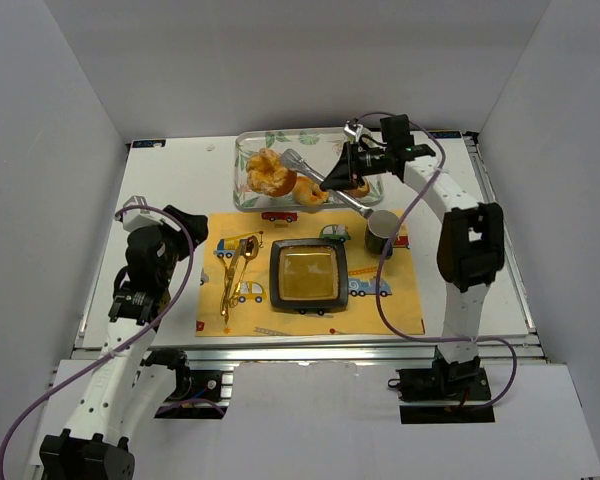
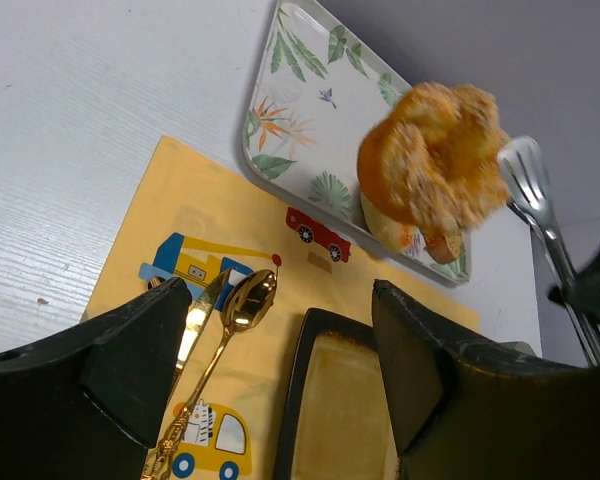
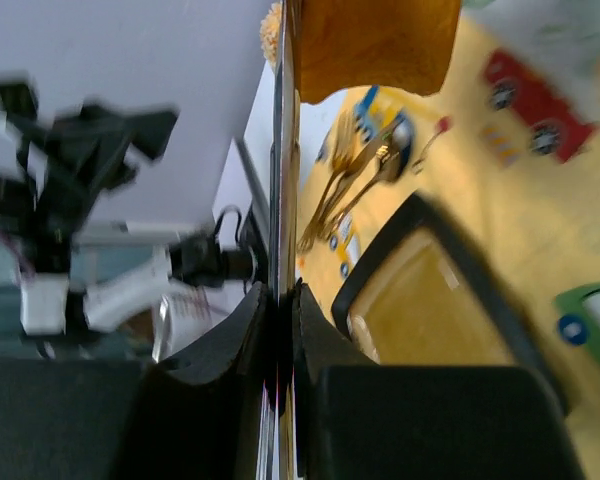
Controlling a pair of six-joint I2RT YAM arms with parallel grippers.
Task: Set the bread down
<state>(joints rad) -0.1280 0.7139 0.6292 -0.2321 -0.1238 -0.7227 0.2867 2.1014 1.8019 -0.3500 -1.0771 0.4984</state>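
Observation:
The bread (image 1: 265,172), a lumpy golden bun with a pale top, is held in tongs over the leaf-patterned tray (image 1: 248,150) at the back. It also shows in the left wrist view (image 2: 435,160). My right gripper (image 1: 337,180) is shut on metal tongs (image 1: 305,166); their flat tips grip the bread (image 2: 525,175). In the right wrist view the gripper (image 3: 280,292) clamps the tongs (image 3: 283,150) edge-on, with an orange pastry surface (image 3: 380,45) at the top edge. My left gripper (image 1: 168,240) is open and empty just left of the mat.
A black-rimmed square plate (image 1: 308,275) sits mid-mat on the yellow car-print placemat (image 1: 400,300). Gold cutlery (image 1: 235,270) lies left of it. A dark mug (image 1: 380,232) stands at the mat's right. Two smaller pastries (image 1: 310,191) lie on the tray. White walls enclose the table.

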